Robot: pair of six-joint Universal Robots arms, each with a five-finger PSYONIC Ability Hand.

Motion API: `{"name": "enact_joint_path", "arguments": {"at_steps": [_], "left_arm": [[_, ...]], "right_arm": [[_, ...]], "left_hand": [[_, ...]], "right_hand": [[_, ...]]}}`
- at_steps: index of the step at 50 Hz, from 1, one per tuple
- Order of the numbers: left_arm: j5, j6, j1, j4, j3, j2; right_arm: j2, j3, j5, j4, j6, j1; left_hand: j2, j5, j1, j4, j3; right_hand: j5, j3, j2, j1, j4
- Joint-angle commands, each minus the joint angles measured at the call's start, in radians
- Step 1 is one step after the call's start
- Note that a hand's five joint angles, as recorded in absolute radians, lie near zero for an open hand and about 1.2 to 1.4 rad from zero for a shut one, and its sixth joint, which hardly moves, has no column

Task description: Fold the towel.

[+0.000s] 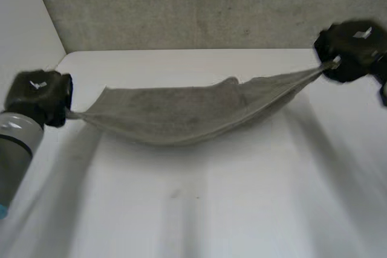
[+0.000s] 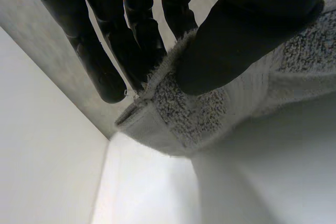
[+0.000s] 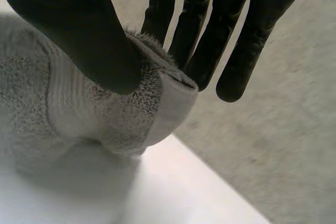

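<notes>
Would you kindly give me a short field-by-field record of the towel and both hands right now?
towel: grey terry-cloth towel, stretched between both hands, sagging in the middle
left hand: black left hand, thumb and fingers pinching one towel corner
right hand: black right hand, pinching a corner at the other end
surface: white table, beneath the towel
fold: not yet made

Body as seen: the left robot hand (image 1: 37, 96) has a black, blocky casing with rounded corners and a small white mark (image 1: 37, 85) on its upper face. The right robot hand (image 1: 351, 49) has the same black casing and a like white mark. The left arm (image 1: 17, 143) is a smooth grey cylinder with a thin dark seam and a light-blue cap (image 1: 2, 211). The fingers (image 2: 100, 66) are matte black, slender and round-tipped; the thumb (image 2: 236, 40) is broader and blunt.
</notes>
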State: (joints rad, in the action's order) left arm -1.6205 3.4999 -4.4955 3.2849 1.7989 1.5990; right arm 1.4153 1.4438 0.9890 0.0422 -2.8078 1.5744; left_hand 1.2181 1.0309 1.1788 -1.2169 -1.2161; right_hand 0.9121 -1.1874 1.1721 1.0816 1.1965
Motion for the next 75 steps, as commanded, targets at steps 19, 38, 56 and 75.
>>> {"name": "enact_joint_path", "arguments": {"at_steps": [19,38,56,75], "left_arm": [[0.001,0.091,-0.005,-0.312,-0.207,0.045],[0.005,0.097,0.021,0.124,-0.651,0.497],[0.004,-0.062,0.012,0.374,-0.558,0.355],[0.091,0.013,-0.019,0.318,-0.200,0.539]], "right_arm": [[-0.085,-0.295,0.143,0.553,0.395,-0.021],[-0.449,-0.657,0.393,0.042,0.266,0.162],[-0.253,-0.442,0.327,-0.255,0.114,0.159],[-0.477,-0.158,0.266,0.022,0.367,0.151]], "left_hand": [[0.178,0.191,0.217,-0.179,-0.180],[0.178,0.191,0.217,-0.179,-0.180],[0.178,0.191,0.217,-0.179,-0.180],[0.178,0.191,0.217,-0.179,-0.180]], "right_hand": [[0.310,-0.209,0.224,0.315,0.200],[0.310,-0.209,0.224,0.315,0.200],[0.310,-0.209,0.224,0.315,0.200],[0.310,-0.209,0.224,0.315,0.200]]}}
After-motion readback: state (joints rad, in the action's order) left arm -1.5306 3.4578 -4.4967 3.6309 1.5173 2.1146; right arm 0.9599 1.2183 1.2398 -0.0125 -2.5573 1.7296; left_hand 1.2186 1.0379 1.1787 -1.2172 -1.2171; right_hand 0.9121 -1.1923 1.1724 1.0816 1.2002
